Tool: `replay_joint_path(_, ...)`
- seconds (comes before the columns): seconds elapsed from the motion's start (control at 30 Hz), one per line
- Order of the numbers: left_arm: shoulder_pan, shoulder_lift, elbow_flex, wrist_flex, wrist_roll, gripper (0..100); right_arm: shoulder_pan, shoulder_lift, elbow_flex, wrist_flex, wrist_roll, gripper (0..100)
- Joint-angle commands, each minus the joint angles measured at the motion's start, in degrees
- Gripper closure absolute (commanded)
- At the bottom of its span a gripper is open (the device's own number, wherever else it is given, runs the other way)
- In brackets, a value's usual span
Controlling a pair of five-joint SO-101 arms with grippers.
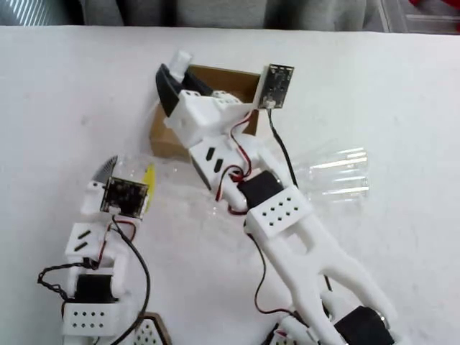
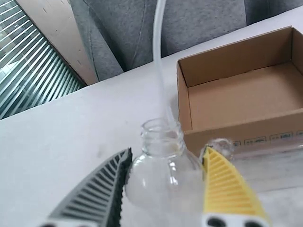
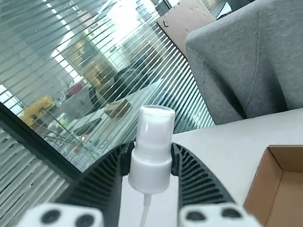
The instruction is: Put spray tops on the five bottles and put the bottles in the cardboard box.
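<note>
In the left wrist view a clear bottle (image 2: 158, 177) with an open neck stands between my left gripper's (image 2: 168, 153) grey and yellow fingers, which are shut on its body. A thin clear dip tube (image 2: 157, 52) hangs down from above to the bottle's neck. My right gripper (image 3: 151, 151) is shut on a white spray top (image 3: 152, 161), held upright between its black fingers. In the high view the right gripper (image 1: 172, 75) holds the spray top (image 1: 183, 59) at the cardboard box's (image 1: 223, 73) left end. The left gripper (image 1: 128, 172) sits lower left of it.
Several clear bottles (image 1: 338, 176) lie on their sides on the white table, right of the right arm. The open cardboard box (image 2: 236, 94) looks empty in the left wrist view. Grey upholstered furniture stands behind the table.
</note>
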Motion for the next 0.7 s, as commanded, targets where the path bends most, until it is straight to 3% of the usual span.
replay_joint_path(0.0,0.7,-1.1,-0.3,0.3,0.2,88,-1.6,-1.8,-0.1,-1.3,-0.5,97.9)
replay_joint_path(0.67,0.6,-1.1,-0.3,0.3,0.2,88,-10.1,5.9,3.1,-1.0,0.1,97.9)
